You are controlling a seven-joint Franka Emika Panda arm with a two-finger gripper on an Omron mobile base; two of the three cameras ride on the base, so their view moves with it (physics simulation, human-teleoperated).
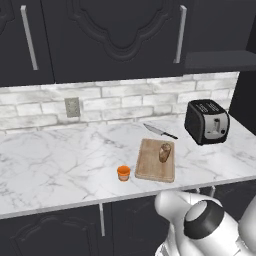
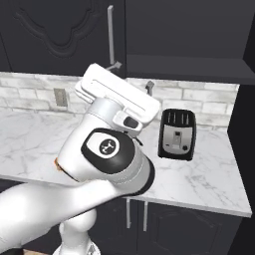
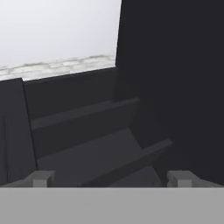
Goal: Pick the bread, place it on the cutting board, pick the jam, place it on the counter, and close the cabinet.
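The gripper is raised to the height of the cabinet, and its 2 fingertips stand wide apart with nothing between them, so the jaws are open and empty. Ahead of them the hand view shows the cabinet's dark interior: 2 shelves stepping back toward a dark wall, with pale light above at the upper left. No item can be made out on these shelves.

Far below the jaws, on the counter, the cutting board lies flat. The bread stands upright on the board, toward its right side. The jam sits on the marble just beside the board's left edge, near the front of the counter, apart from the bread.

A knife lies on the counter behind the board. A black toaster stands to the right of the board. In the right base view the arm covers most of the counter, with the toaster beside it.
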